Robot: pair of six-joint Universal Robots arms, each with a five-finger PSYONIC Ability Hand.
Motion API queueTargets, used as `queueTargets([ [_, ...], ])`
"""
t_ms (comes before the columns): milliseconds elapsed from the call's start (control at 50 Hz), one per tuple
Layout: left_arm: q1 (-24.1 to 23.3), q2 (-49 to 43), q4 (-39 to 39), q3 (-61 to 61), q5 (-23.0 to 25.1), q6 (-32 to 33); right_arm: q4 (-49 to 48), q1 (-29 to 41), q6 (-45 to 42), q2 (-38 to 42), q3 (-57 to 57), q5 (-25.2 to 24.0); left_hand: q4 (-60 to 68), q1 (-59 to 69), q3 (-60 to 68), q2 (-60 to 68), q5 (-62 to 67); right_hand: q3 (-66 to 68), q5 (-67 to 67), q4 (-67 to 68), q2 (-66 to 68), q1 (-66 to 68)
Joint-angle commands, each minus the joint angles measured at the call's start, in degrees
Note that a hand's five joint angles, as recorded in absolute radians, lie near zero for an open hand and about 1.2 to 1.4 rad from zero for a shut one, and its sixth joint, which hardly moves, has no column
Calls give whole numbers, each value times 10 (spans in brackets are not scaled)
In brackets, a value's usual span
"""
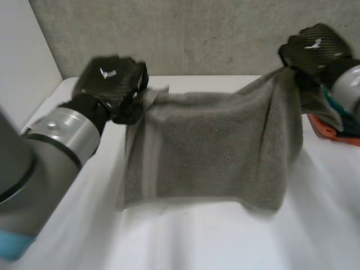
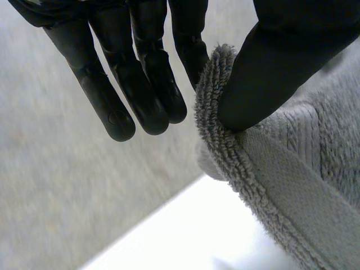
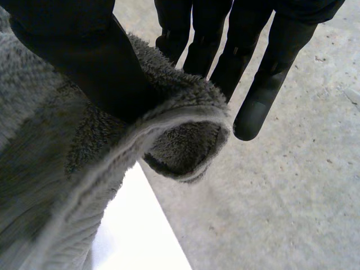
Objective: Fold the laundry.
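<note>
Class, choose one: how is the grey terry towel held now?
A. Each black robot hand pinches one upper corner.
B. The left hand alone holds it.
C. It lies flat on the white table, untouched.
A: the left hand and the right hand each pinch a top corner of the grey terry towel between thumb and fingers, and it hangs between them.

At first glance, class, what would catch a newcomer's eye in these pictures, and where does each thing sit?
The grey towel stands out first, spread between two black hands over the white table. The left hand pinches one upper corner and the right hand the other, each thumb pressing the cloth against the fingers. An orange object lies at the table's right side, beside the right arm.
</note>
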Motion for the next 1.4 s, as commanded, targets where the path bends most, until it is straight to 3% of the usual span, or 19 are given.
queueTargets([
  [20,65,-158,45,50,-4,4,-231,57,12,190,-48,68,114,148,117,114,153,-13,5,-16,5,55],
  [80,71,-190,59,71,-14,0,-299,65,20,231,-42,31,114,148,117,114,153,-583,-566,-587,-565,-516],
  [160,80,-222,70,89,-44,2,-317,60,27,237,-43,10,114,148,117,114,153,-583,-566,-587,-565,-516],
  [280,94,-232,73,82,-59,6,-257,61,59,160,-4,91,114,148,117,114,153,-583,-566,-587,-565,-516],
  [400,114,-231,98,80,-59,6,-35,34,58,85,60,92,114,148,117,114,153,-583,-566,-587,-565,-516],
  [500,129,-235,147,80,-54,5,93,-3,51,43,116,75,114,148,117,114,153,-583,-566,-587,-565,-516],
  [640,135,-268,199,81,-20,5,108,-81,-31,9,229,-19,114,148,117,114,153,-438,-420,-441,-420,-370],
  [680,135,-268,199,77,-9,4,104,-96,-51,9,259,-41,-102,-68,-99,-102,-63,-436,-418,-440,-418,-368],
  [700,133,-269,197,73,4,4,102,-100,-59,9,268,-45,-309,-275,-306,-309,-271,-429,-412,-433,-411,-362],
  [720,133,-268,196,68,10,6,100,-102,-64,11,275,-46,-345,-311,-342,-345,-306,-414,-397,-418,-396,-347],
  [940,127,-125,195,-77,37,7,-31,-99,-72,51,315,-82,-338,-305,-335,-338,-300,-345,-328,-349,-327,-278],
  [1080,129,-36,191,-175,43,7,-38,-97,-70,88,298,-82,-340,-306,-337,-340,-301,-310,-292,-313,-292,-242],
  [1260,129,6,182,-228,56,6,-46,-96,-67,101,296,-82,-345,-311,-342,-345,-306,-280,-262,-283,-262,-212],
  [1280,128,7,179,-230,56,5,-48,-96,-68,103,294,-81,-345,-311,-342,-345,-306,-256,-239,-260,-238,-189],
  [1340,123,7,168,-235,58,4,-64,-93,-61,113,282,-81,-345,-311,-342,-345,-306,115,133,112,133,183],
  [1400,113,5,163,-239,66,3,-80,-87,-51,113,281,-80,-343,-310,-341,-343,-305,117,134,113,135,184],
])
